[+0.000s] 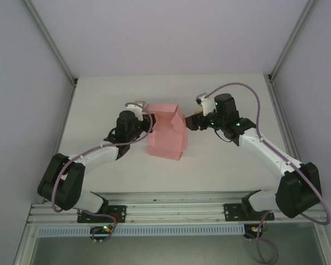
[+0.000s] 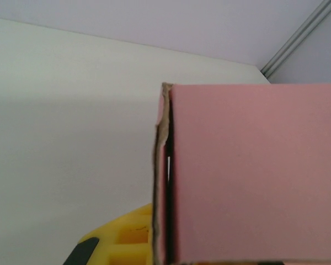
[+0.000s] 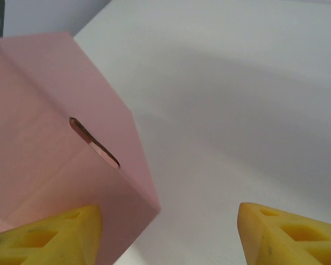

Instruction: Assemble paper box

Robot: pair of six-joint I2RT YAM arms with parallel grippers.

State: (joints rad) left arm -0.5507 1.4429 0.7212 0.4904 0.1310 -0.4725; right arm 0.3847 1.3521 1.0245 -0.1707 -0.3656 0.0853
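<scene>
**Top external:** A partly folded pink paper box (image 1: 166, 135) sits mid-surface (image 1: 220, 171) between two robot arms. The left claw (image 1: 147, 122) meets the box's far-left edge. The right claw (image 1: 192, 122) is at the box's right side, where a panel angles inward. A purple cable (image 1: 248, 88) arcs over the right arm, and aluminium frame posts (image 1: 49, 41) rise at the surface's far corners. From this height the jaws are too small to read.

**Left wrist:** Close up, the paper box (image 2: 254, 176) takes the right half of the view as one flat pink panel facing the camera. The brownish cut edge (image 2: 161, 165) of a second layer runs down the panel's left side, with a thin dark gap between the two. One yellow finger (image 2: 118, 243) sits against that edge at the bottom, and its partner is hidden behind the card. The left claw is clenched on the card. Bare surface spreads to the left, and a frame post (image 2: 298, 38) crosses the upper right corner.

**Right wrist:** Two yellow fingers (image 3: 49, 234) stand wide apart, so the right claw is released. The left finger lies in front of the box's pink wall (image 3: 38, 138), though contact cannot be judged, and the other finger is over bare surface. A short slit (image 3: 94, 143) with a brownish lip lies along a crease in the card.
</scene>
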